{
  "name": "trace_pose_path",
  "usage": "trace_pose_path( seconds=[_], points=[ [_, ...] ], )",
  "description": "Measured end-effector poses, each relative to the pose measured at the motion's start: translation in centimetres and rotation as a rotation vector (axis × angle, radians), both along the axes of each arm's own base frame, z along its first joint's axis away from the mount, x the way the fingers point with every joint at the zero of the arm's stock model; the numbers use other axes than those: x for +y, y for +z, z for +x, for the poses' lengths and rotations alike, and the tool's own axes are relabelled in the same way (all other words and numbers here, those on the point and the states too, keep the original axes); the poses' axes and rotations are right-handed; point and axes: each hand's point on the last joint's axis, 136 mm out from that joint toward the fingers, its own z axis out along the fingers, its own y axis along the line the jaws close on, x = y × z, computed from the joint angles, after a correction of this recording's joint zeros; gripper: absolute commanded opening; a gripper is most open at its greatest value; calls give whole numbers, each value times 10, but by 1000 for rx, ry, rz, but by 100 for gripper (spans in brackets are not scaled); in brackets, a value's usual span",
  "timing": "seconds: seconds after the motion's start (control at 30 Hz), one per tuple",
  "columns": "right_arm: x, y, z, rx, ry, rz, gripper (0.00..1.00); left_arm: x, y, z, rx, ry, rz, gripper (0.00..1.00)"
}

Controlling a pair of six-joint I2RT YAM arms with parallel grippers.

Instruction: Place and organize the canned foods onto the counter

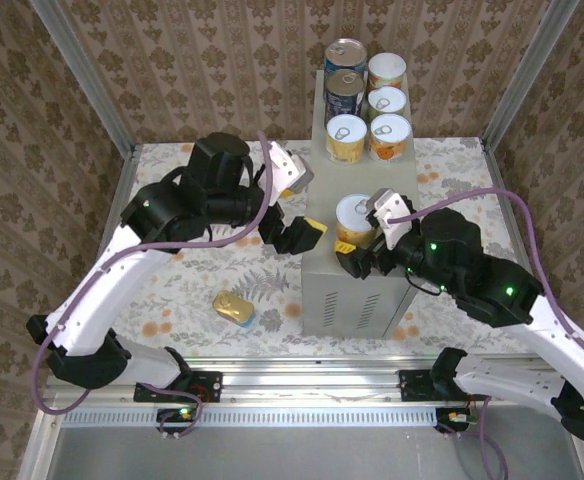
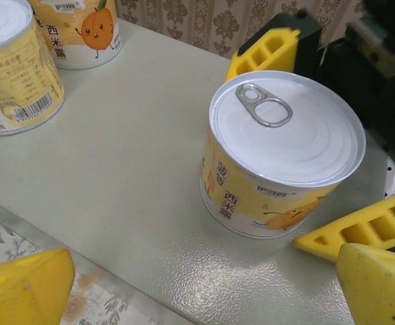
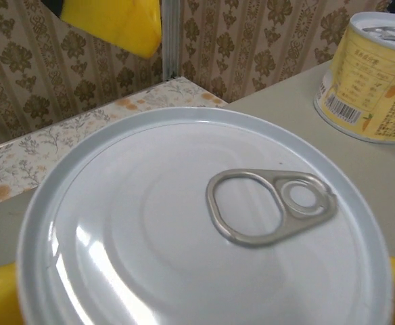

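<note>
- A can point(image 1: 353, 213) stood upright at the near end of the counter point(image 1: 332, 185), well apart from the other cans point(image 1: 385, 102) grouped at the far end.
- The right gripper point(image 1: 360, 235) was spread around it, fingers flanking and seemingly not pressing, so the step looked like the release.
- The left gripper point(image 2: 204, 264) hovered wide open and empty at the counter's left edge.
- Next, probably: lift the right gripper clear without tipping the can, then take hold of the can with the left gripper.

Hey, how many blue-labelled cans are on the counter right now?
2. Both stand at the far left of the counter: one blue can at the back edge, the other just in front of it. None looks hidden.
</note>
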Motion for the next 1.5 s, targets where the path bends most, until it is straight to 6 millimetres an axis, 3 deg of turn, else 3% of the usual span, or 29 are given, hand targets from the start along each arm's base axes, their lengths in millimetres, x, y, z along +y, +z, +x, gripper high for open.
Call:
trace_pose_path(
  seconds=[0.17,0.4,0.6,0.9,1.07,1.3,1.5],
  points=[
    [-19,21,-16,-16,-4,17,100,-4,-12,2,4,-1,6,100],
    [-73,50,-40,-80,-114,79,100,-19,-18,-3,-43,-10,-8,99],
    [-105,61,-36,-110,-265,121,100,-39,-28,-11,-64,-42,-26,91],
    [-103,42,-20,-79,-334,46,100,-68,-26,-8,-72,-50,-99,85],
    [-102,38,-19,-74,-334,39,100,-77,-29,-1,-67,-34,-109,72],
    [-100,32,-17,-67,-334,25,100,-75,-29,8,-81,0,-109,60],
    [-96,27,-13,-67,-334,25,100,-64,-29,32,-87,62,-106,57]
  ],
)
